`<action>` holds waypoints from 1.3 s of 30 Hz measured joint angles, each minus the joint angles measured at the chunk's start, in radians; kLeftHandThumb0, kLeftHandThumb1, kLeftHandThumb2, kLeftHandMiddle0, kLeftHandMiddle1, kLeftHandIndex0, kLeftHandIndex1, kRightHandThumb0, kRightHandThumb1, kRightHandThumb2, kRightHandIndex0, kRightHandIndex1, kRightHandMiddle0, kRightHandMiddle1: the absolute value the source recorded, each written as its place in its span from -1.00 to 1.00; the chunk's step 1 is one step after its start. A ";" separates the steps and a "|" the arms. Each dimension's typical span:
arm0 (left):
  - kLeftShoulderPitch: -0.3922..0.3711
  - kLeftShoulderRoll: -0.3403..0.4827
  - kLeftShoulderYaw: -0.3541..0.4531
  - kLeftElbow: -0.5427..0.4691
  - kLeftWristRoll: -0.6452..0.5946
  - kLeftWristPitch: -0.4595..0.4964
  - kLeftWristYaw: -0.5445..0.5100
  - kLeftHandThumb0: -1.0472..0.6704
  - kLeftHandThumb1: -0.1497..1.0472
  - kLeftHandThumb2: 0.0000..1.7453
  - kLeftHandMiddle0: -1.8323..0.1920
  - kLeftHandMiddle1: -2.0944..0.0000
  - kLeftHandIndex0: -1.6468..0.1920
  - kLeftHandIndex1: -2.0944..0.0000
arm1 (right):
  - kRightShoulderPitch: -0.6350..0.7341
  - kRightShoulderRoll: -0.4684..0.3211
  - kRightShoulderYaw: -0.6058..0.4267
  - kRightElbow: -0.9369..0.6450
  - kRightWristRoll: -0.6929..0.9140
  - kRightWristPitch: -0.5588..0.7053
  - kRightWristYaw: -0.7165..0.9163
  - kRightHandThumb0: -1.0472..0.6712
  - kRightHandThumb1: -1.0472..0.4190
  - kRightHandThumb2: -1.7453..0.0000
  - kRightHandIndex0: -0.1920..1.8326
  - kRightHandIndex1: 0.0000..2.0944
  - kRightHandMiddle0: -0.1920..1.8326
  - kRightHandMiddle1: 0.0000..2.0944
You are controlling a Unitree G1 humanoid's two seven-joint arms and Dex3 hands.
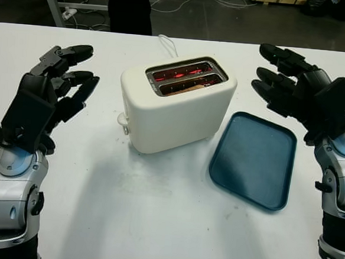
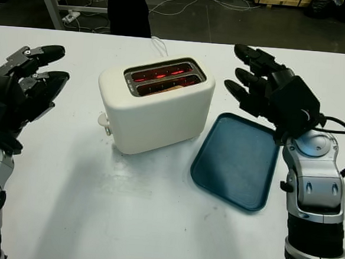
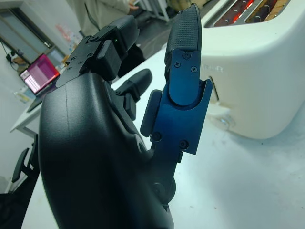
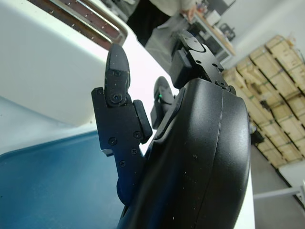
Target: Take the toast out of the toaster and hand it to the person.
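While both slots glow red, the toast sits low inside the toaster, not lifted out.

toast [image 1: 184, 89]: tan edge showing in the near slot, down in the toaster, nothing touching it.
toaster [image 1: 177, 106]: cream, two slots on top, upright at table centre; lever knob on its end at 8 o'clock; white cord running off toward 12 o'clock.
slots: heating elements lit red in both.
left hand [image 1: 60, 83]: at 9 o'clock of the toaster, held above the table, well apart from the toaster; open, holding nothing. In the left wrist view its fingers [image 3: 183, 57] point toward the toaster's side wall.
right hand [image 1: 288, 81]: at 3 o'clock of the toaster, above the far corner of the tray, near the toaster but not touching; open, holding nothing.
tray [image 1: 254, 159]: dark blue, rounded corners, flat on the table at 4 o'clock of the toaster, just beside its base.
table [image 1: 154, 223]: white top, carries toaster and tray.
person [image 1: 129, 8]: dark-clothed legs at 12 o'clock, standing beyond the far table edge.
floor: dark, cables lying on it at 12 o'clock behind the table.
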 measured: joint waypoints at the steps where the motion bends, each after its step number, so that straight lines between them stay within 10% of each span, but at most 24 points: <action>1: 0.000 0.000 0.000 0.000 0.000 0.000 0.000 -0.60 0.79 -0.77 0.61 0.12 0.44 0.46 | 0.000 0.000 0.000 0.000 0.001 0.001 0.000 -0.15 -0.83 0.62 -0.51 -0.99 -0.51 -1.00; 27: -0.001 0.000 -0.002 0.002 0.000 0.000 0.000 -0.58 0.79 -0.77 0.60 0.12 0.44 0.45 | -0.002 -0.001 0.006 0.004 -0.016 0.001 0.000 -0.19 -0.83 0.66 -0.50 -0.99 -0.49 -0.99; 33: -0.001 -0.002 -0.004 0.002 0.001 -0.001 0.001 -0.60 0.79 -0.77 0.60 0.11 0.44 0.44 | -0.038 -0.014 0.004 0.055 -0.016 -0.014 0.008 -0.11 -0.81 0.94 -0.51 -1.00 -0.51 -1.00; 39: -0.001 -0.003 -0.004 0.002 0.001 -0.014 0.001 -0.59 0.79 -0.78 0.62 0.12 0.45 0.44 | -0.245 -0.064 0.022 0.227 -0.045 -0.197 0.059 -0.07 -0.54 0.99 -0.19 -0.84 -0.24 -0.88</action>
